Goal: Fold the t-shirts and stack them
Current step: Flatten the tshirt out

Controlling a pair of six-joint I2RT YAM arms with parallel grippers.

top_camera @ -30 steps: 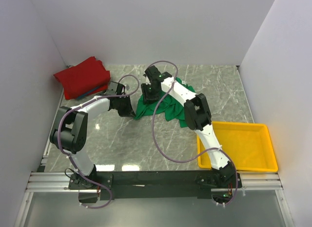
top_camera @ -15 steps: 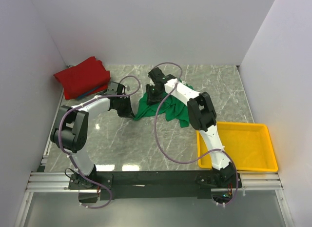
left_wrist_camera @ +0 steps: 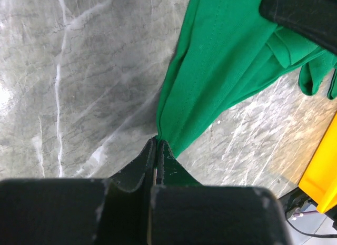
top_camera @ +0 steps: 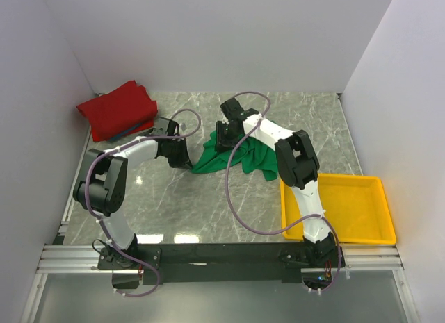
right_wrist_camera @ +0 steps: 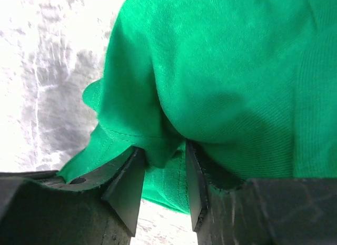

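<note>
The green t-shirt (top_camera: 245, 156) lies bunched mid-table, reaching between my two grippers. My left gripper (top_camera: 189, 163) is shut on its left corner; in the left wrist view the jaws (left_wrist_camera: 157, 142) pinch the tip of the green cloth (left_wrist_camera: 221, 60). My right gripper (top_camera: 223, 138) is part open around a thick fold at the shirt's upper edge; in the right wrist view the gripper (right_wrist_camera: 163, 155) has green cloth (right_wrist_camera: 237, 71) bulging between its jaws. The red t-shirt (top_camera: 118, 109) lies folded at the back left corner, away from both grippers.
A yellow plastic tray (top_camera: 334, 177) sits at the front right, its corner close to the green shirt's right end. White walls close in the table on three sides. Cables loop over both arms.
My right gripper has moved right and slightly nearer with the green cloth, drawing the shirt out to the right. My left gripper has held its place on the corner.
</note>
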